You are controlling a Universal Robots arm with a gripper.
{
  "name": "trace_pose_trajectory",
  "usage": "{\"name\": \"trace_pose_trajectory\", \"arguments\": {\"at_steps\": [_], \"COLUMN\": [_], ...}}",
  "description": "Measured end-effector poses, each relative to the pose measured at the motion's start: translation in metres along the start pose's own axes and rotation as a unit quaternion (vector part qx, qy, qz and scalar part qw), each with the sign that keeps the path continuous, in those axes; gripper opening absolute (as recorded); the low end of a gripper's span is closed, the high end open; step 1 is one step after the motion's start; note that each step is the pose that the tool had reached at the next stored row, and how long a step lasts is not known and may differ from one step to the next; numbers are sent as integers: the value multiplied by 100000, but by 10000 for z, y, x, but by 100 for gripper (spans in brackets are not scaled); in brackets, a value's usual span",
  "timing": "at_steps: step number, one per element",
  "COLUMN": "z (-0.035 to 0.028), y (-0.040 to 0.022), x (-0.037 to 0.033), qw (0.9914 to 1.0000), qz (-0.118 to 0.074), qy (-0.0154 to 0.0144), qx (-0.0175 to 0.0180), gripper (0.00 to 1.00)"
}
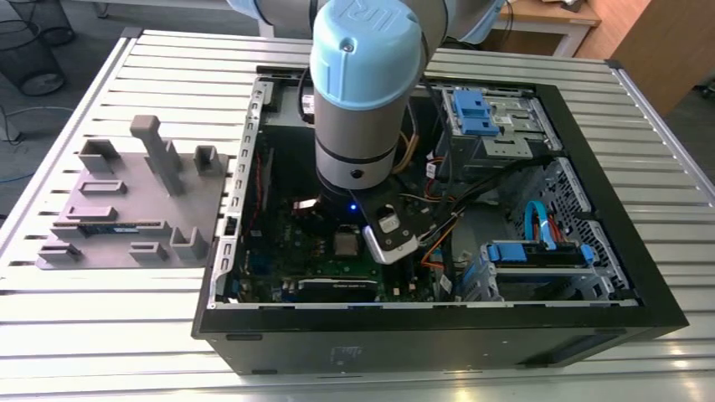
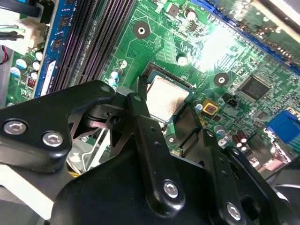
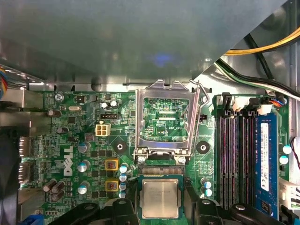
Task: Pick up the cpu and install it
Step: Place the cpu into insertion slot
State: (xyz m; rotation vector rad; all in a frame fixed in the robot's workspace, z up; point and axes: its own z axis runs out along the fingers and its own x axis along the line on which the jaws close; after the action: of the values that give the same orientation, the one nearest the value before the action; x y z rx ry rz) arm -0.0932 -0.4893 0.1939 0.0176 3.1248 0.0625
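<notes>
**Cpu at its socket, inside the black metal computer case**
We find the small, flat, square, silver-topped cpu held level just above the green motherboard's socket. The rectangular metal socket frame just beside it is swung open, leaving the seat free. The black gripper's jaws are narrowed to chip width, one on each opposite edge, and in our judgement they clamp it square.

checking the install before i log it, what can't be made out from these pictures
- Second wrist view: the gripper and its black body cover one side of the cpu.
- First wrist view: the cpu and gripper cover most of the socket, so the seat beneath is unclear.
- Exterior view: the arm hides much of the motherboard; the cpu is too small to judge.
</notes>
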Motion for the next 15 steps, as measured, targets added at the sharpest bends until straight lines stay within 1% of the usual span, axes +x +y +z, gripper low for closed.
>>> {"name": "trace_pose_trajectory", "arguments": {"at_steps": [5, 15], "z": [38, 44], "y": [0, 3], "x": [-2, -10], "qw": [100000, 100000], "qz": [12, 6], "qy": [3, 2], "qx": [9, 5], "gripper": [47, 47]}}
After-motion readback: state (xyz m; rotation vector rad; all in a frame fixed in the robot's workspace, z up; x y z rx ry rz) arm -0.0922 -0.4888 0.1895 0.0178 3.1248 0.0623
